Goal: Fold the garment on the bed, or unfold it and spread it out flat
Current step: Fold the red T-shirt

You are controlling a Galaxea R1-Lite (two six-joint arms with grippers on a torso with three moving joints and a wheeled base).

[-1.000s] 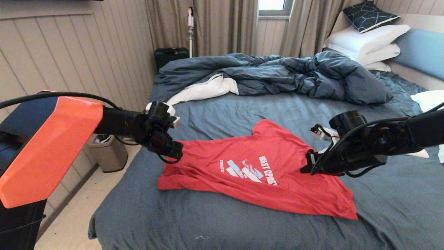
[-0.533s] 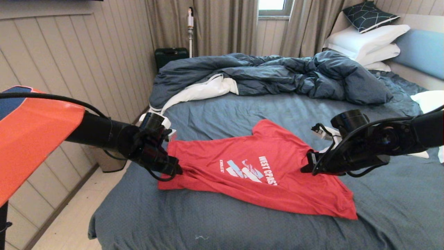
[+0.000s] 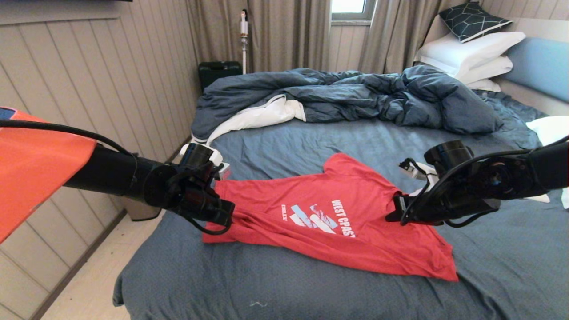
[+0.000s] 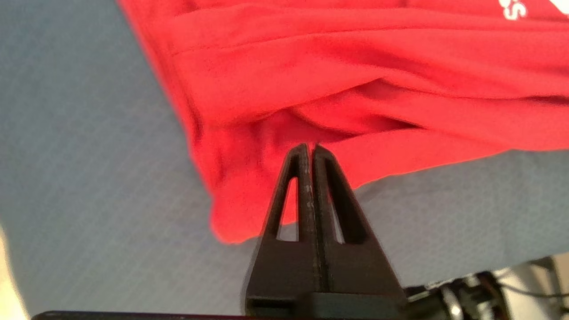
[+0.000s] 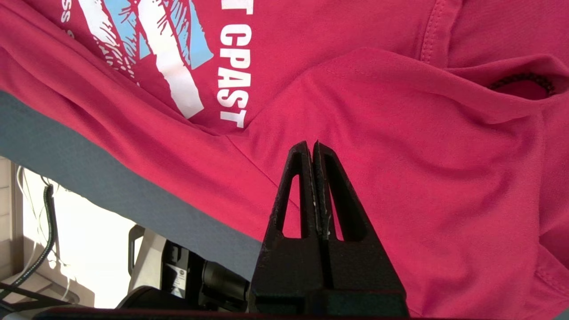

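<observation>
**Cloth, plastic and panelling: how the surfaces look**

You see the garment [image 3: 329, 222] as soft, matt red knit cloth, creased, with a flat white and light-blue print. The bed [image 3: 289, 146] wears a matt slate-blue sheet of fine, slightly grainy weave. Both the left gripper [image 4: 310, 149] and the right gripper [image 5: 312, 146] look like matt black plastic with a faintly rough grain. The duvet [image 3: 355, 95] is rumpled matt cloth; the wall [image 3: 89, 66] looks like smooth painted panelling.
</observation>
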